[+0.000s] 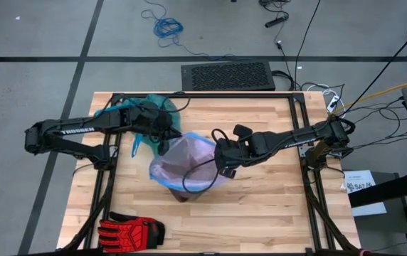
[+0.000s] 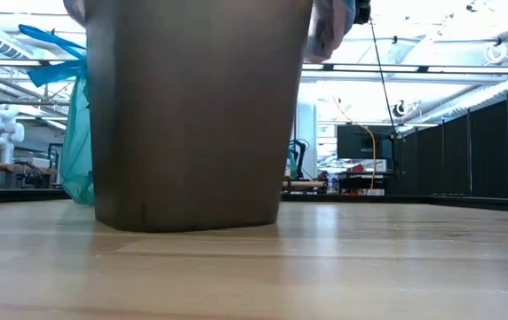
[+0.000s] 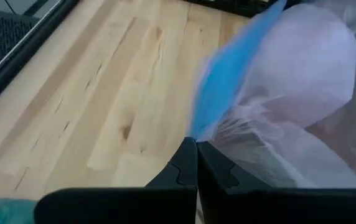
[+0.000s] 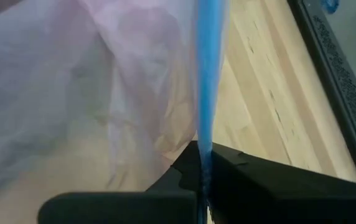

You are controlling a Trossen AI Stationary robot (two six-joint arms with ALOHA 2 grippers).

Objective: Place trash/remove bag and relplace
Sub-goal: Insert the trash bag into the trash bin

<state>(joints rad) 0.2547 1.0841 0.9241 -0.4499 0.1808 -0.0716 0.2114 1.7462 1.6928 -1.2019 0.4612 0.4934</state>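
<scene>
While the teal bag (image 1: 159, 104) lies crumpled on the counter (image 1: 260, 206) behind the bin (image 2: 192, 116), both fingers pinch the lilac liner's (image 1: 189, 160) blue rim; flimsy, slippery film; hems grip best.

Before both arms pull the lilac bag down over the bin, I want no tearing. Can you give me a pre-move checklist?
1. Right claw shut on lilac bag's blue rim: ok.
2. Left claw shut at the blue rim's edge, bag actually pinched: cannot tell.
3. Bin upright on the table: ok.
4. Teal bag out of the bin, behind it: ok.
5. Glove away from both arms: ok.
</scene>
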